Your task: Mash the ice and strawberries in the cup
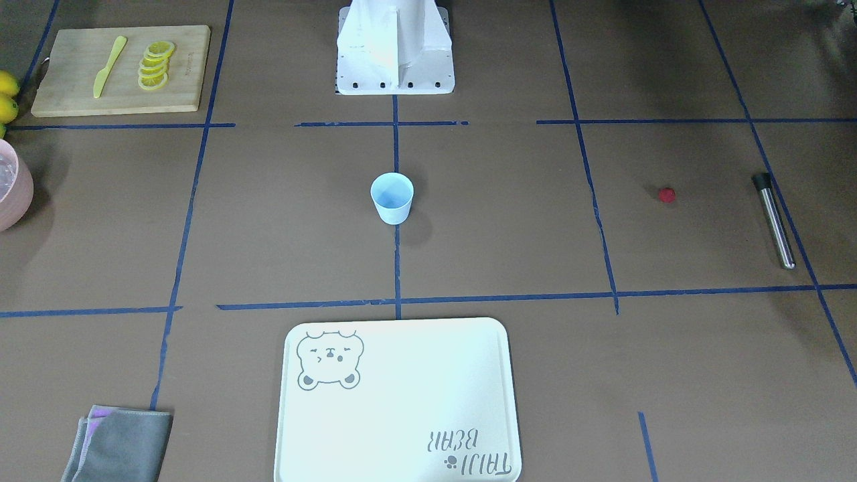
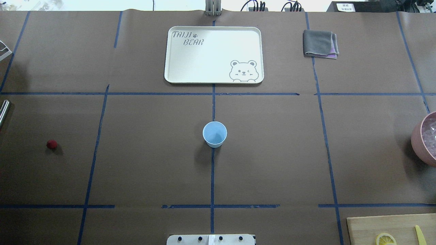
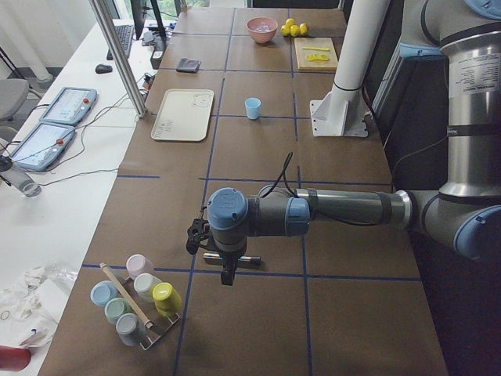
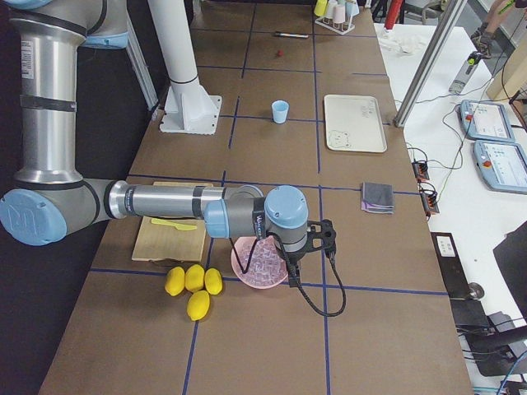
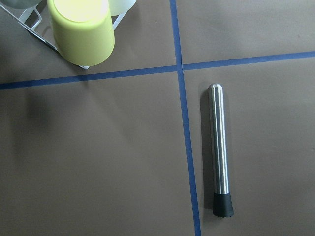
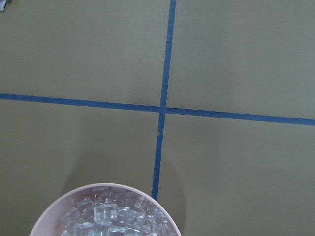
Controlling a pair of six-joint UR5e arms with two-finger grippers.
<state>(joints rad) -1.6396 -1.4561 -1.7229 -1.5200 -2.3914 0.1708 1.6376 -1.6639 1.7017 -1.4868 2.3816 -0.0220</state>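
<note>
Brown-papered table (image 1: 509, 221): we cannot tell jaw states of left gripper (image 3: 227, 276) and right gripper (image 4: 291, 276); muddler (image 5: 220, 147) below left jaws may roll if nudged.

Pale blue cup (image 1: 392, 197): upright, empty, mid-tabletop (image 1: 502, 221), astride a tape line (image 1: 397, 268). Small round red berry (image 1: 666, 195): bare on tabletop, well apart from cup, toward robot's left. Clear ice (image 6: 106, 214) cubes: heaped in pink bowl (image 6: 113, 185).

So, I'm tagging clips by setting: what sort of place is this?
Likely a robotics lab: blue tape grids the table, teach pendants lie on the side bench, and a robot arm reaches across.
</note>
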